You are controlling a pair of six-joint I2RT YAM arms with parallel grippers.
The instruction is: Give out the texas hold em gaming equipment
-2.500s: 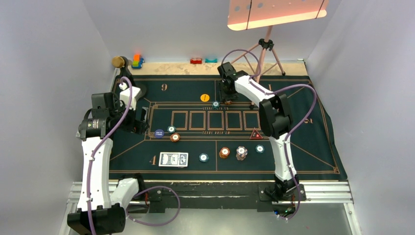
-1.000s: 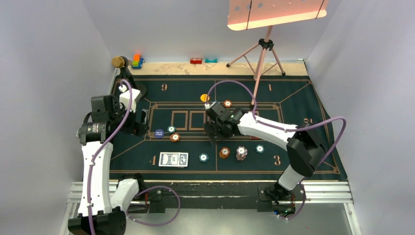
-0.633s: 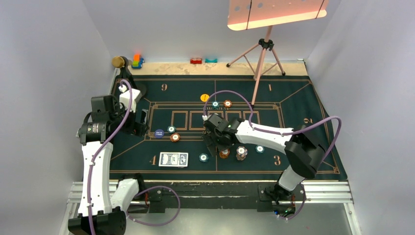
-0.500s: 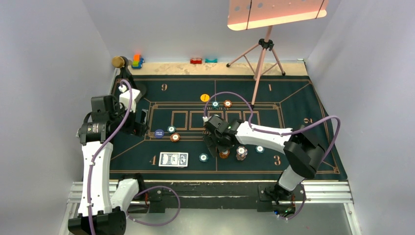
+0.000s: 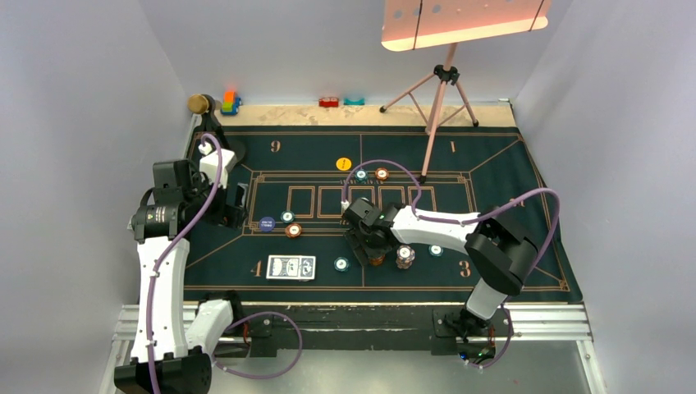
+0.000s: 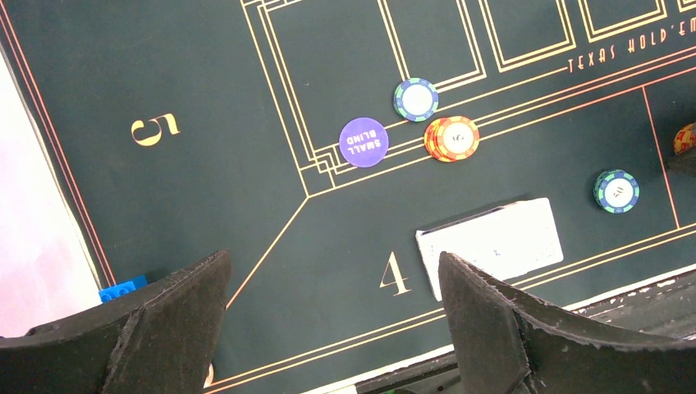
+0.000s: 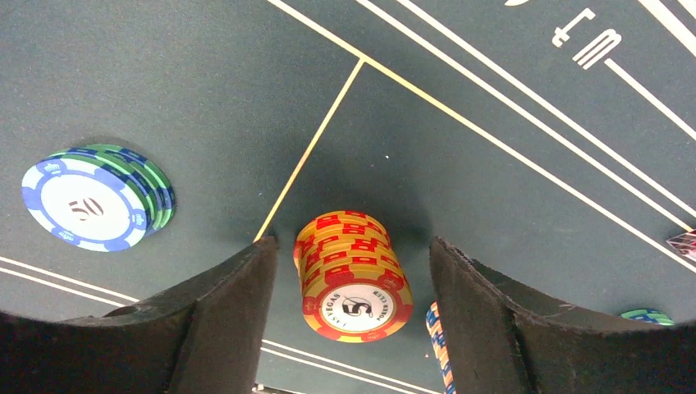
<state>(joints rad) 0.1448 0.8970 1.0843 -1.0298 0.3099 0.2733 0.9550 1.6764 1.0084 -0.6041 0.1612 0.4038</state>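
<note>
Right wrist, right jaws open astride orange chip stack (image 7: 353, 275), not touching, left jaws wide, empty.

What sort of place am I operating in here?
Probably a robot test booth staged as a poker table: plain white walls, a Texas Hold'em felt mat with chip stacks, and a light panel on a tripod.

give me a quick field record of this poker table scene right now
right gripper: open, jaws on either side of the orange chip stack, a gap showing on both sides
left gripper: open, empty, above the felt mat
card deck: back up, beside the seat 4 mark
blue-green chip stack: on the mat, left of the orange stack
small blind button: flat on the mat, left of centre
</note>
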